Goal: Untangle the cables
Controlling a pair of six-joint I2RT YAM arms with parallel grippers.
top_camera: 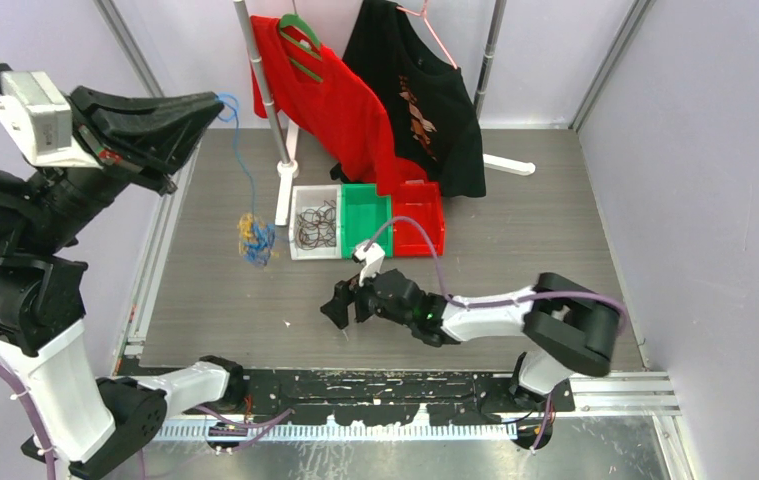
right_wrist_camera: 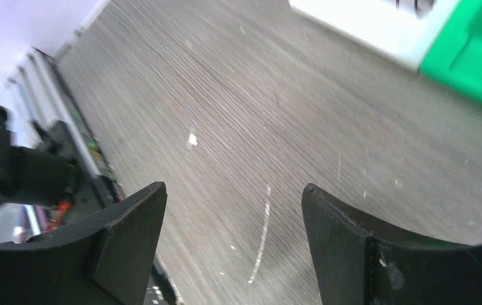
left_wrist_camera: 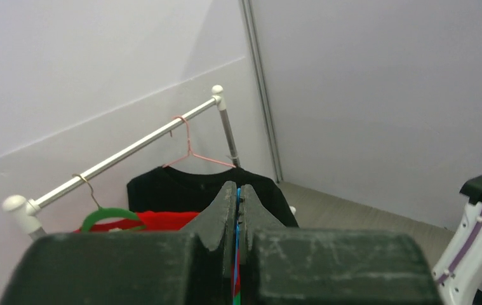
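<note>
A small clump of yellow and blue cables (top_camera: 253,238) hangs just over the table left of the bins. One blue strand (top_camera: 240,150) runs up from it to my left gripper (top_camera: 219,101), which is raised high and shut on that strand. In the left wrist view the blue cable (left_wrist_camera: 238,213) is pinched between the closed fingers of the left gripper (left_wrist_camera: 237,187). My right gripper (top_camera: 338,306) is low over the table's middle front, open, with nothing in it. The right wrist view shows only bare table between the wide-apart fingers of the right gripper (right_wrist_camera: 232,190).
A white bin (top_camera: 300,195) holding black cables, a green bin (top_camera: 367,222) and a red bin (top_camera: 421,232) stand in a row at mid table. Behind them a clothes rack (top_camera: 265,90) carries a red shirt (top_camera: 340,110) and a black shirt (top_camera: 425,100).
</note>
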